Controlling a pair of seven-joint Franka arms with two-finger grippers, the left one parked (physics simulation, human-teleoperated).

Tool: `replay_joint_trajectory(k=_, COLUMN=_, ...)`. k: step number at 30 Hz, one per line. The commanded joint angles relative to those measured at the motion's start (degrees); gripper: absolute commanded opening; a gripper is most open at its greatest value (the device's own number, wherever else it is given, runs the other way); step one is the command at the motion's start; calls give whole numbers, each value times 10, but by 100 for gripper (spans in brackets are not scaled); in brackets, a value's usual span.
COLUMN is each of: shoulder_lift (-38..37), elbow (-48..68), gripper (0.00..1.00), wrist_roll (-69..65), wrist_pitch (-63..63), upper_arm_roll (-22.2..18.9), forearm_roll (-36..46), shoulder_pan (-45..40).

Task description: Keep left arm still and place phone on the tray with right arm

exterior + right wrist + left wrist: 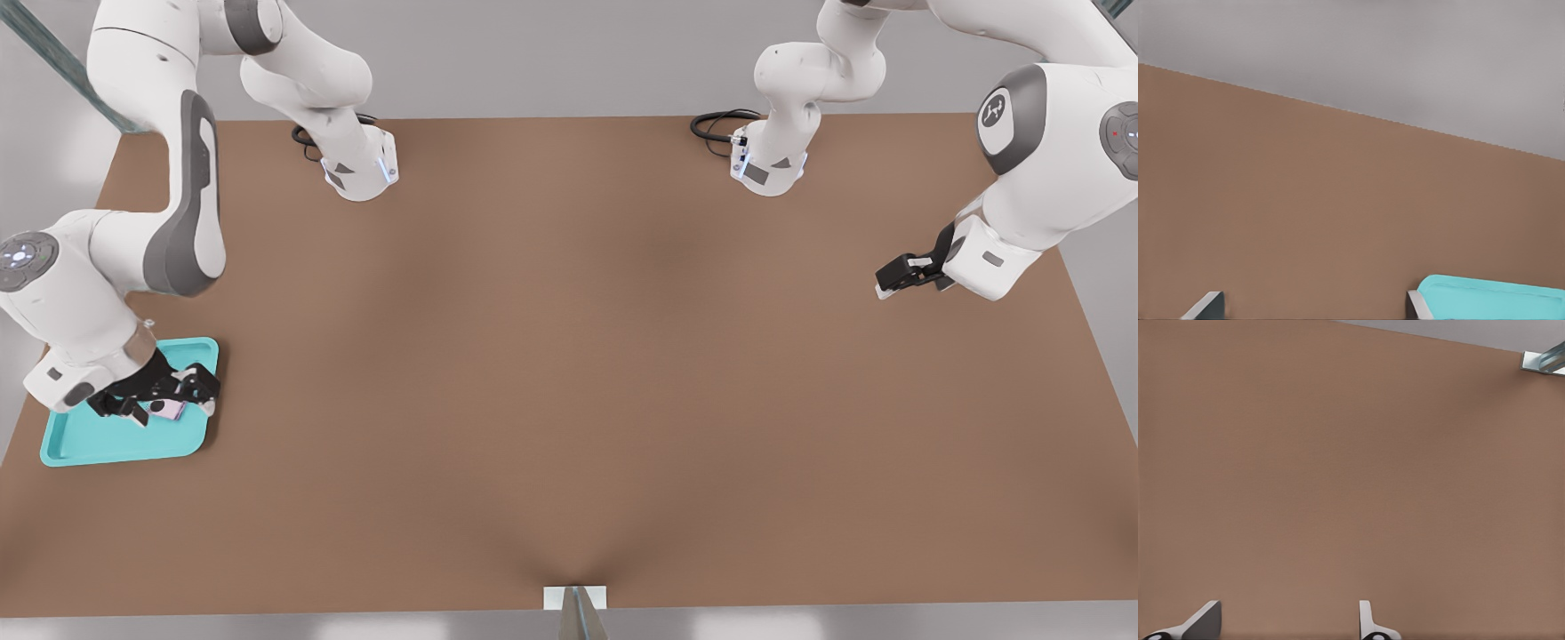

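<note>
- the table [569,373] looks like a flat, matt brown board with no visible grain, smooth and even.
- the tray [107,440] reads as smooth turquoise plastic with a soft sheen along its raised rim; it shows in the right wrist view too [1498,300].
- the phone [166,408] is a pale pink smooth slab, partly hidden.
- the gripper [160,396], over the tray, is matt black plastic or metal.
- the right arm [133,240] has a glossy white shell with matt grey inlays.
</note>
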Motion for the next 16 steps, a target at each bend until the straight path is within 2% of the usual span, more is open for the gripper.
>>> replay_joint_trajectory(k=1, shoulder_lift=-4, elbow=45, gripper=100, wrist_roll=160, wrist_pitch=-233, upper_arm_roll=-1, forearm_roll=3, shoulder_pan=13)
replay_joint_trajectory(k=2, shoulder_lift=-47, elbow=10, gripper=100, wrist_roll=157, wrist_pitch=-235, upper_arm_roll=-1, forearm_roll=6, shoulder_pan=12)
replay_joint_trajectory(k=4, shoulder_lift=-115, elbow=-97, gripper=100, wrist_roll=155, wrist_pitch=-159, upper_arm_roll=5, forearm_roll=4, shoulder_pan=9)
replay_joint_trajectory(k=6, shoulder_lift=-134, elbow=-123, gripper=100, wrist_roll=147, wrist_pitch=-150, upper_arm_roll=20, forearm_roll=4, shoulder_pan=-2)
replay_joint_trajectory(k=12, shoulder_lift=-131, elbow=-122, gripper=100, wrist_roll=135, wrist_pitch=-157, upper_arm_roll=23, forearm_roll=5, shoulder_pan=-3)
replay_joint_trajectory(k=14, shoulder_lift=-118, elbow=-48, gripper=100, wrist_roll=135, wrist_pitch=-250, upper_arm_roll=25, forearm_roll=4, shoulder_pan=-3)
replay_joint_trajectory(k=16, shoulder_lift=-118, elbow=-48, gripper=100, wrist_roll=135, wrist_pitch=-257, upper_arm_roll=25, forearm_roll=4, shoulder_pan=-3)
